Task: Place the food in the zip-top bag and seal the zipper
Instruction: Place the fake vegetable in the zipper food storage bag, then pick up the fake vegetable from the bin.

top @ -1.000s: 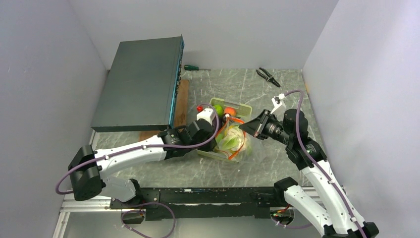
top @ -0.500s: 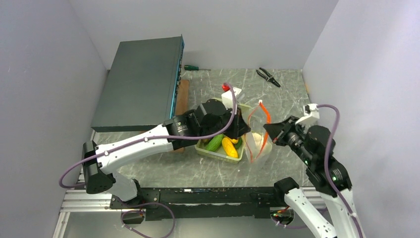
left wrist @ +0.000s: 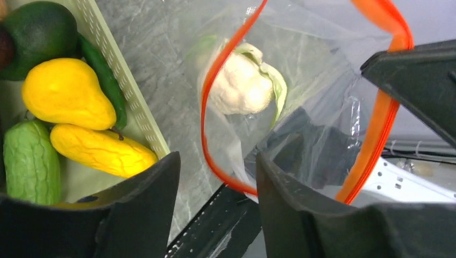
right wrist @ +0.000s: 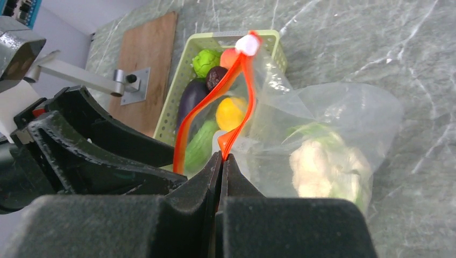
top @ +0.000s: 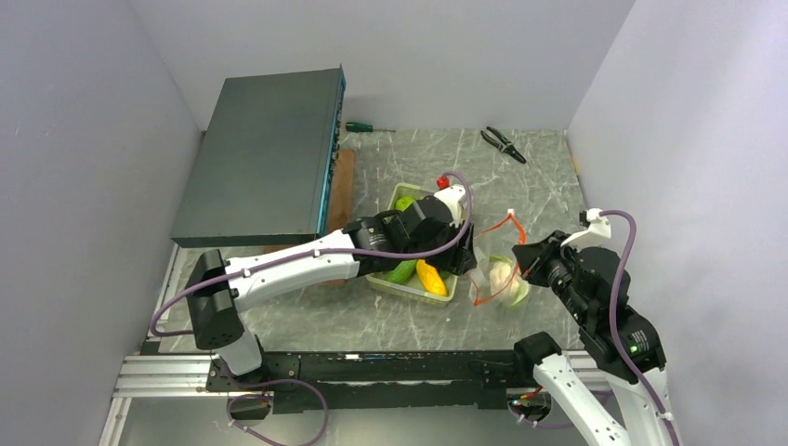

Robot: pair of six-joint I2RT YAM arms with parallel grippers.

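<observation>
Clear zip-top bag (right wrist: 349,107) veils the cauliflower (right wrist: 322,166); right end effector (right wrist: 221,158) pinches its zipper (left wrist: 202,113), left end effector (left wrist: 218,161) gapes.

we count one zip-top bag (right wrist: 344,107), one cauliflower (left wrist: 239,86), one green tray (left wrist: 129,102), two yellow pieces (left wrist: 67,102) (left wrist: 102,150), one pliers (top: 503,144), one screwdriver (top: 367,127).
</observation>
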